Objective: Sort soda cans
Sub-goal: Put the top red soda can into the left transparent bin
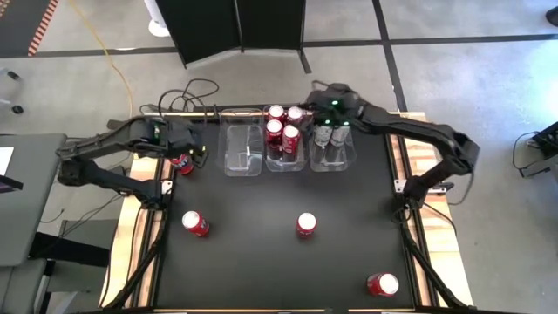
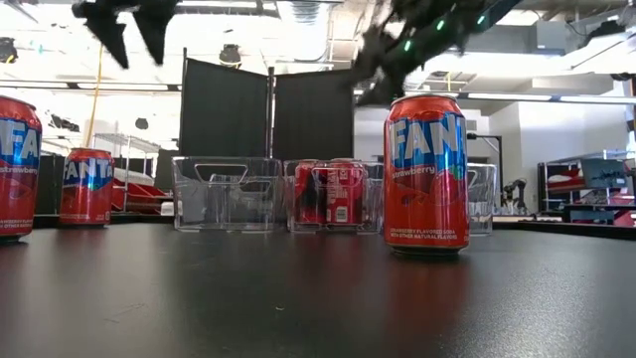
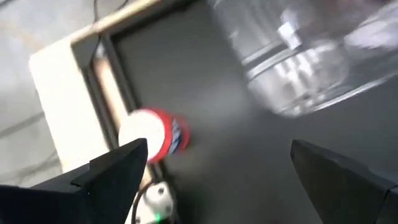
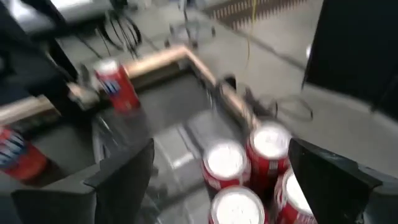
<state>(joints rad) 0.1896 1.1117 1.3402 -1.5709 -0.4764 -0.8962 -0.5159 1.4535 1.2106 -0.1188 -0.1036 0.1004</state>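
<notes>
Four red soda cans stand upright in the middle clear bin (image 1: 285,139); they show from above in the right wrist view (image 4: 227,163). Silver-grey cans (image 1: 331,134) stand in the right bin. The left bin (image 1: 242,150) holds nothing. My left gripper (image 1: 199,150) is open and empty, above the table beside a red can (image 1: 184,163) that stands upright near the table's left edge; the can shows by one finger in the left wrist view (image 3: 152,134). My right gripper (image 4: 221,174) is open and empty, above the far end of the middle bin (image 1: 307,105).
Three more red cans are loose on the black table: one at the left (image 1: 194,223), one in the middle (image 1: 306,224), one at the near right corner (image 1: 382,284). The three bins stand side by side at the far edge. Cables lie beyond the far left corner.
</notes>
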